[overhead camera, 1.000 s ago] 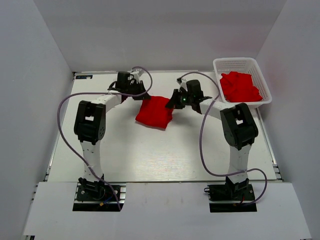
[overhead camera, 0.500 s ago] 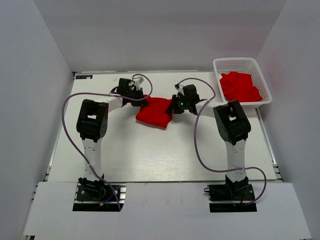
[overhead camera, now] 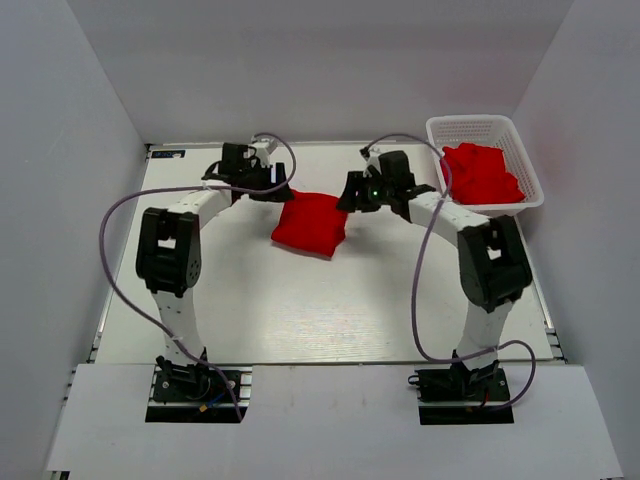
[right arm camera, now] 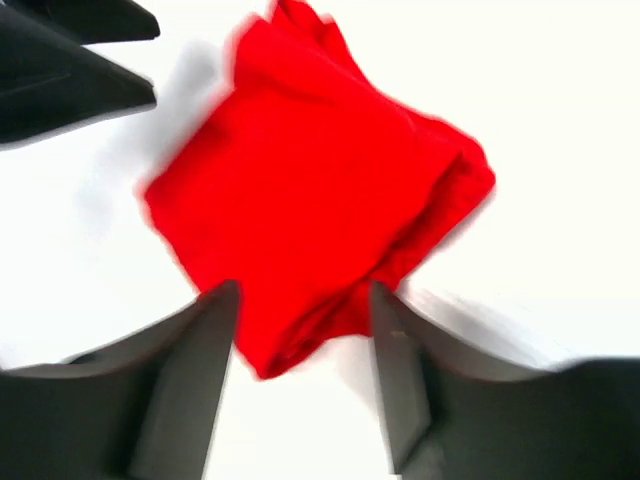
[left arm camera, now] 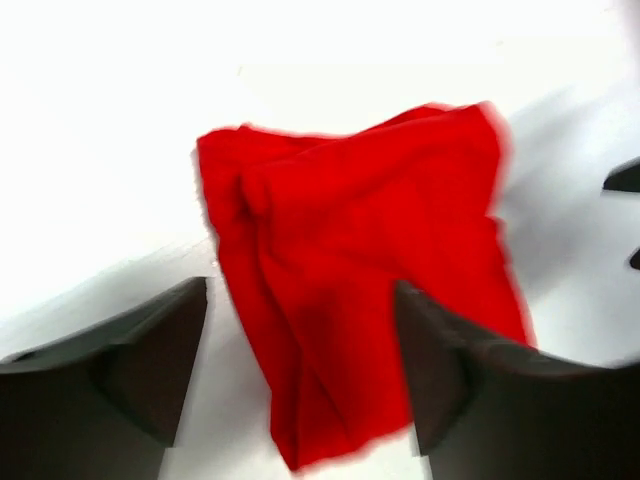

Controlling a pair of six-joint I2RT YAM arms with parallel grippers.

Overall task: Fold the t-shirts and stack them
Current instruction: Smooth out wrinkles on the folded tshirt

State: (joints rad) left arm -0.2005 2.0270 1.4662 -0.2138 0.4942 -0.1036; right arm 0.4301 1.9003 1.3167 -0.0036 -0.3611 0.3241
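Since a second ago both grippers have let go. Then each was closed at a far corner of the bright red folded cloth t-shirt (overhead camera: 310,222). Now the left gripper (left arm camera: 300,290) and the right gripper (right arm camera: 303,290) stand with jaws spread, nothing pinched, drawn back a little off the cloth. The shirt has kept its place on the white table (overhead camera: 300,310). It lies free between the two grippers, just ahead of the left gripper's fingers (left arm camera: 150,370) and just ahead of the right one's, and as far as we can make out it touches neither. We note a rough square packet, several layers thick. Soft creases run down the part toward the left gripper's left-hand finger, and a bulkier rounded fold sits at the corner toward the right gripper's right-hand finger. Both wrist views are smeared, so fine edges stay uncertain. Off the right gripper's outer side, well apart, a white plastic lattice basket (overhead camera: 470,130) holds a heap of more red shirts (overhead camera: 480,175).
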